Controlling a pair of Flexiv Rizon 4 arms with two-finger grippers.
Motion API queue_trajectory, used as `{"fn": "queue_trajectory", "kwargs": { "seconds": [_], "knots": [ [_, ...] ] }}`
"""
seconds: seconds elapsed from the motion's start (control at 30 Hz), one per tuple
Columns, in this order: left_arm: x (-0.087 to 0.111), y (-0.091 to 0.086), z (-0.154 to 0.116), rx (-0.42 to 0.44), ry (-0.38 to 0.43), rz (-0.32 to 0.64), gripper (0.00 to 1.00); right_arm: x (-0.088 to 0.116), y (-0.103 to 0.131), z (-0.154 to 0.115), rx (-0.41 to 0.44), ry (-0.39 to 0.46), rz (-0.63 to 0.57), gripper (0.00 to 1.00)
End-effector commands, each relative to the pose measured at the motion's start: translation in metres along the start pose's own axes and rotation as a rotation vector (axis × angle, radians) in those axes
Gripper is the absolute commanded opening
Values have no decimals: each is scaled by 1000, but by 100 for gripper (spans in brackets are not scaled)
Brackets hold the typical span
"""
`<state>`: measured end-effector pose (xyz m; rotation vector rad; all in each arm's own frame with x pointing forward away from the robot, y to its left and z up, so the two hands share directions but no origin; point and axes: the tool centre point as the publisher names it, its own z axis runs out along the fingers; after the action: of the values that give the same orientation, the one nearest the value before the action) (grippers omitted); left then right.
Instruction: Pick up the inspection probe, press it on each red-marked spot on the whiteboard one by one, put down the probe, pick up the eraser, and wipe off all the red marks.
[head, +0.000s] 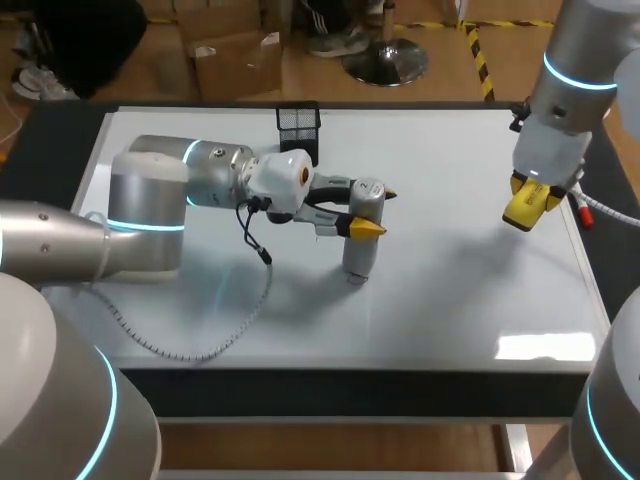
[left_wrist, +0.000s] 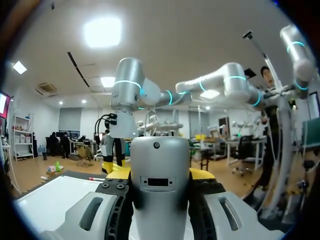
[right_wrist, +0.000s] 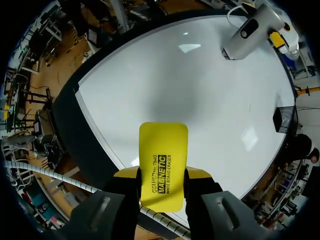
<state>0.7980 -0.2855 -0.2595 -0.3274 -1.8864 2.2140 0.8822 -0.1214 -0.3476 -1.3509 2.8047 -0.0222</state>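
Note:
The grey cylindrical probe (head: 360, 240) stands upright with its lower end on the whiteboard (head: 450, 290), near the middle. My left gripper (head: 372, 211) is shut on its upper part, reaching in sideways. In the left wrist view the probe (left_wrist: 160, 190) fills the space between the yellow tips of the left gripper (left_wrist: 160, 174). My right gripper (head: 535, 195) hangs above the board's right side, shut on the yellow eraser (head: 525, 208). The eraser (right_wrist: 162, 160) sticks out ahead of the right gripper (right_wrist: 162, 176), with the probe (right_wrist: 250, 32) far beyond it. Part of a red mark shows on the board (right_wrist: 190, 90) at the probe's lower end.
A black mesh holder (head: 298, 125) stands at the board's far edge, behind my left wrist. A red marker (head: 583, 212) lies by the right edge. A thin cable (head: 255, 240) dangles from my left wrist over the board.

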Motion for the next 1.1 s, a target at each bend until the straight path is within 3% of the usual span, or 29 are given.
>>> {"fn": "queue_trajectory", "kwargs": {
  "seconds": [0.03, 0.67, 1.1],
  "knots": [
    [-3, -5, -2, 13, 20, -11, 0, 0, -1, -1, 2, 3, -2, 0],
    [-17, -31, -62, 83, 129, -46, 0, 0, -1, -1, 2, 3, -2, 0],
    [-25, -43, -116, 64, 201, -59, 0, 0, -1, -1, 2, 3, -2, 0]
  ]
}}
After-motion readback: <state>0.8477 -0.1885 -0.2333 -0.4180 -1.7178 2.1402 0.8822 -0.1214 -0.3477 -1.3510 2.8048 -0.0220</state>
